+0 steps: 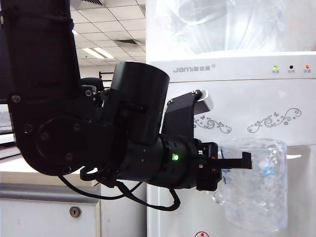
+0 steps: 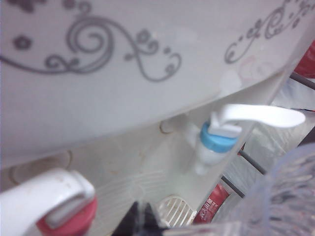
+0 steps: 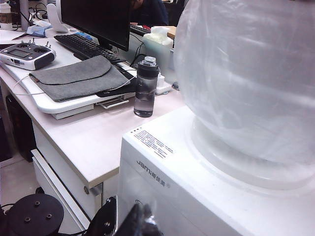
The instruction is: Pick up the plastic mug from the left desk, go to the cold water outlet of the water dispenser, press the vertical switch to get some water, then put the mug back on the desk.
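Note:
My left gripper [image 1: 238,162] is shut on the thin handle of the clear, dimpled plastic mug [image 1: 256,192] and holds it upright in front of the water dispenser [image 1: 232,106]. The left wrist view shows the dark fingertips [image 2: 140,223] pressed together, with the mug's rim [image 2: 275,196] beside them. The cold water outlet [image 2: 215,141], with its blue collar, lies just beyond the rim. Its vertical switch [image 2: 263,115], a white lever, stands apart from the mug. My right gripper [image 3: 142,222] hangs beside the dispenser's top, shut and empty. The left desk [image 1: 44,173] lies behind my left arm.
The red-collared tap [image 2: 69,219] is close to my left gripper. A big water bottle [image 3: 246,73] tops the dispenser. On the desk [image 3: 88,140] stand a smoky-grey bottle [image 3: 146,88], a grey pouch [image 3: 78,76], a keyboard [image 3: 91,46] and a monitor [image 3: 101,17].

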Controlling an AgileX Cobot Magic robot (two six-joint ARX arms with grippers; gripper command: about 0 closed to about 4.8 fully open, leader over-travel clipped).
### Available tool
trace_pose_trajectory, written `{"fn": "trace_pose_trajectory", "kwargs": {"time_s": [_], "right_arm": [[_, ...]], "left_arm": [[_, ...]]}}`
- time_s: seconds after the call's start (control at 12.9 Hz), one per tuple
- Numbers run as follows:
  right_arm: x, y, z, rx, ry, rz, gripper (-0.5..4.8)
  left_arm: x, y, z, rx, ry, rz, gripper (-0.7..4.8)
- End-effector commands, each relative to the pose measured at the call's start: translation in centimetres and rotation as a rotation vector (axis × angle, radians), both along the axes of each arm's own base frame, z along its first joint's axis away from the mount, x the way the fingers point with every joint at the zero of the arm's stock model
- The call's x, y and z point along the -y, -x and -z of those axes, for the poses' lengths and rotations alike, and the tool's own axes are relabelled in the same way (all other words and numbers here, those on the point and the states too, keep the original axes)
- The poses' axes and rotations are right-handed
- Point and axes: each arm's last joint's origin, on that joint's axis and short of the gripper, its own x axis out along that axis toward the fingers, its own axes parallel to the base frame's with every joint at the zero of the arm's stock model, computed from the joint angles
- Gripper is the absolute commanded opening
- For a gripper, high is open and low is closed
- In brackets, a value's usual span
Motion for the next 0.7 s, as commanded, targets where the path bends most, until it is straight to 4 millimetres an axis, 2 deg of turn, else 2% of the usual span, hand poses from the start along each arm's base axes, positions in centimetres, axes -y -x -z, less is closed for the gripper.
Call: {"fn": "trace_pose_trajectory", "kwargs": {"time_s": [0.08, 0.15, 0.23, 0.7], "right_arm": [[0.1, 0.0, -0.1, 0.007, -0.004, 0.006, -0.01], [0.1, 0.0, -0.1, 0.003, 0.001, 0.006, -0.01], [0.1, 0.0, 0.0, -0.002, 0.008, 0.005, -0.01], [0.1, 0.1, 0.1, -0.006, 0.012, 0.001, -0.01]], "left_arm": [[0.2, 0.0, -0.4, 0.013, 0.022, 0.017, -0.06], [0.2, -0.1, -0.4, 0.013, 0.022, 0.015, -0.06], [0.1, 0.0, 0.1, 0.045, -0.073, 0.021, -0.06], [0.2, 0.1, 1.3, 0.052, -0.098, 0.003, -0.05]]}}
